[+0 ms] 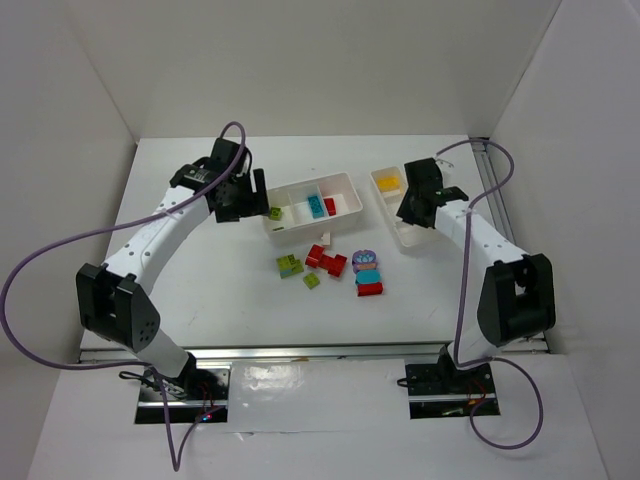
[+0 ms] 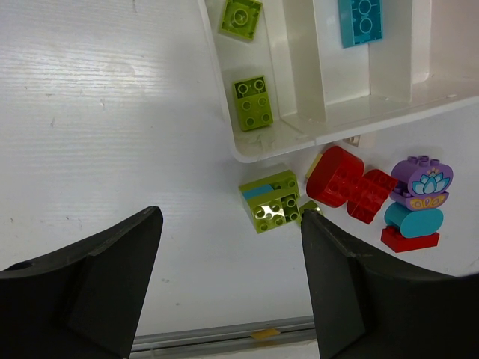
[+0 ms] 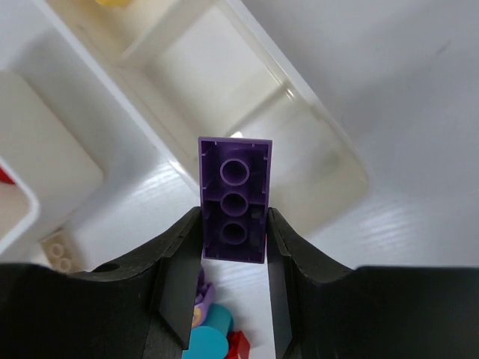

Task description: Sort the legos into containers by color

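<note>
From above, my right gripper [image 1: 415, 207] is only a dark shape over the narrower tray [image 1: 380, 178], and what it carries is hidden. My right wrist camera settles it: the fingers [image 3: 176, 277] are pinched on the long sides of a purple brick [image 3: 234, 198], whose hollow underside with three round tubes faces the lens. That brick lines up with the near wall of the tray's end compartment, though I cannot tell how high it hangs. A yellow brick [image 1: 390, 184] lies in the tray's far compartment. My left gripper [image 2: 230, 224] is spread wide with nothing between its fingers, above the table [image 2: 97, 112] just off the near left corner of the wider tray [image 2: 224, 112]. Only the left wrist view shows two lime bricks [image 2: 252, 102] in that tray's leftmost compartment, apart from each other; the overhead view shows one. A teal brick [image 2: 360, 19] lies one compartment over, and from above a red brick [image 1: 330, 206] sits just to its right, in which compartment I cannot tell. White tabletop runs from the tray's left wall out to the side wall [image 1: 90, 110] of the enclosure, while the narrower tray sits close to the right-hand wall. In front of the wider tray lie loose pieces: a loose lime brick [image 2: 271, 200] with a teal patch, red pieces [image 2: 348, 182] touching each other, and a purple flower-printed piece [image 2: 425, 179] touching a teal one and a red one.
</note>
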Robot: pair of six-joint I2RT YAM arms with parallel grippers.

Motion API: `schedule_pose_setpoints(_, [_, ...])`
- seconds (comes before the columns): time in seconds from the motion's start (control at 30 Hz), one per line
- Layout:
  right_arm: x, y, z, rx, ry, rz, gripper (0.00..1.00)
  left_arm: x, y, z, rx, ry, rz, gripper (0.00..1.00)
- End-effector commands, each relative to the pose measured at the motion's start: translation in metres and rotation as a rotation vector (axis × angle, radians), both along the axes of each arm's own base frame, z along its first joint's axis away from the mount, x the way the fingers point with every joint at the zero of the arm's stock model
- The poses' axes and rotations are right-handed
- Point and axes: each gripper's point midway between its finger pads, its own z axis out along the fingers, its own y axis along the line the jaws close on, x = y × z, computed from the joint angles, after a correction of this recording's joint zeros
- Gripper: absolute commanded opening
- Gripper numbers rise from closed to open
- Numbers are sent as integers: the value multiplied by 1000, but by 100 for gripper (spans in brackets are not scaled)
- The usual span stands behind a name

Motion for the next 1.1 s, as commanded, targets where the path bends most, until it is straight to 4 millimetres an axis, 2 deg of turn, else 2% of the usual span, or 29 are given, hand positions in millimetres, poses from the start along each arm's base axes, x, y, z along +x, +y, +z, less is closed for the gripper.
schedule_pose_setpoints(0.0, [-15, -12, -15, 12, 45, -84, 28, 10, -7, 16, -20, -47, -16, 85])
schedule_pose_setpoints(0.03, [-12, -11, -13, 21, 30, -91, 30, 10, -7, 16, -20, -47, -16, 85])
schedule_pose_setpoints(0.1, [-14, -14, -22, 31, 52, -104, 50, 10, -7, 16, -20, -47, -16, 85])
schedule_pose_setpoints(0.2, [-11, -15, -19, 27, 48, -118, 83, 10, -7, 16, -20, -47, -16, 85])
schedule_pose_setpoints(0.23, [-10, -20, -19, 20, 46, -132, 85, 10, -7, 16, -20, -47, -16, 85])
schedule_pose_setpoints(0.27, [-10, -20, -19, 20, 46, -133, 85, 10, -7, 16, -20, -47, -16, 85])
schedule_pose_setpoints(0.33, [-8, -21, -5, 22, 8, -138, 83, 10, -7, 16, -20, -47, -16, 85])
schedule_pose_setpoints(0.4, [-8, -14, 11, 26, -40, -85, 80, 10, -7, 16, -20, -47, -16, 85])
schedule_pose_setpoints(0.47, [-4, 14, 21, 74, -86, 40, 74, 10, -7, 16, -20, -47, -16, 85])
schedule_pose_setpoints(0.53, [-14, 29, 10, 60, -40, 129, 72, 10, -7, 16, -20, -47, -16, 85])
schedule_pose_setpoints(0.57, [-16, 45, 10, 42, -35, 203, 72, 10, -7, 16, -20, -47, -16, 85])
schedule_pose_setpoints(0.63, [-25, 58, -5, 14, 23, 261, 72, 10, -6, 16, -19, -48, -4, 85])
schedule_pose_setpoints(0.67, [-30, 72, -9, 12, 35, 314, 72, 10, -6, 16, -19, -48, -4, 85])
schedule_pose_setpoints(0.7, [-32, 78, -9, 10, 38, 343, 73, 10, -6, 16, -19, -48, -4, 85])
schedule_pose_setpoints(0.73, [-37, 83, -23, 2, 76, 370, 76, 10, -6, 16, -19, -48, -4, 85])
schedule_pose_setpoints(0.77, [-41, 97, -26, 30, 85, 414, 78, 10, -6, 16, -19, -48, -4, 85])
schedule_pose_setpoints(0.83, [-46, 105, -40, 21, 127, 449, 85, 11, -6, 12, -16, -40, -4, 84])
schedule_pose_setpoints(0.87, [-53, 112, -47, 20, 156, 474, 86, 11, -6, 12, -16, -40, -4, 84])
schedule_pose_setpoints(0.9, [-50, 113, -48, 19, 158, 474, 88, 11, -6, 12, -16, -40, -4, 84])
schedule_pose_setpoints(0.97, [-57, 120, -60, -1, 195, 494, 89, 11, -6, 12, -16, -40, -4, 84])
schedule_pose_setpoints(1.0, [-57, 119, -60, -6, 195, 502, 92, 11, -6, 12, -16, -40, -4, 84])
schedule_pose_setpoints(1.07, [-63, 117, -75, -38, 247, 516, 99, 10, -9, 12, -16, -40, -13, 84])
